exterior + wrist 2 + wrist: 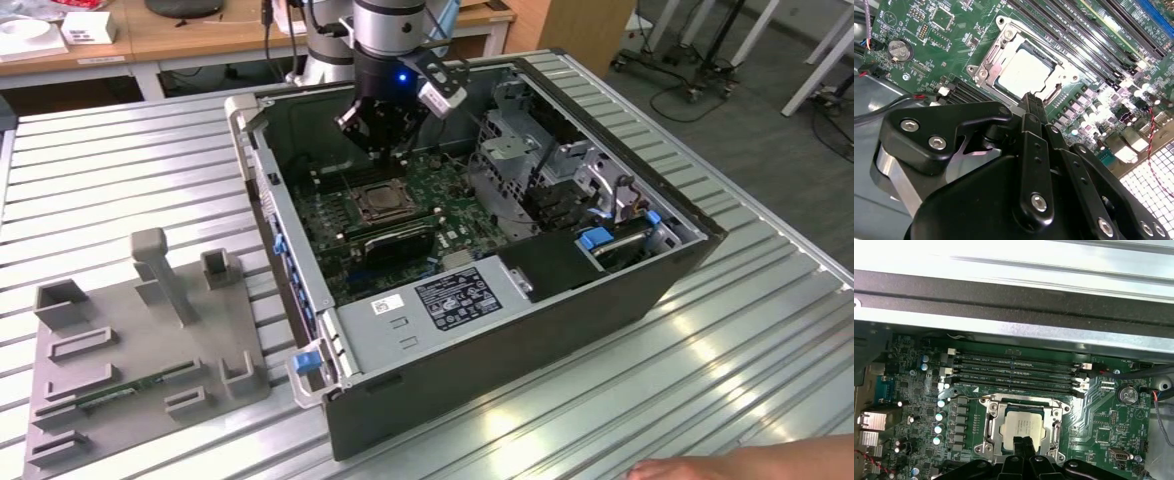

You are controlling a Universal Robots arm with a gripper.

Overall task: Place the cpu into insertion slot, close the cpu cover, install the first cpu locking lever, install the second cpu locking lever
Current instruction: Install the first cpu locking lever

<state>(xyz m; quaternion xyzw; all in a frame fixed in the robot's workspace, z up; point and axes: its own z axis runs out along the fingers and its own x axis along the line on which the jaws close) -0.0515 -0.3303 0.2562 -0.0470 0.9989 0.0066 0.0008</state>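
The cpu [1024,424] [1022,75] lies flat in the insertion slot [1023,456] on the green board, its pale silver top showing. The cpu cover [990,425] [1000,44] lies flat as a silver frame around it. A thin wire lever [972,397] runs along one socket edge. My gripper [1023,442] [1032,98] hangs a little above the socket's edge, fingers shut together with nothing between them. In the exterior view the gripper [384,150] hovers inside the open computer case, just behind the socket [378,205].
Long black memory slots [1014,372] flank the socket. A grey drive cage [514,150] and a power supply [454,295] stand inside the case. A grey fixture tray [134,350] sits at the exterior view's left. A hand [747,465] shows at the bottom right.
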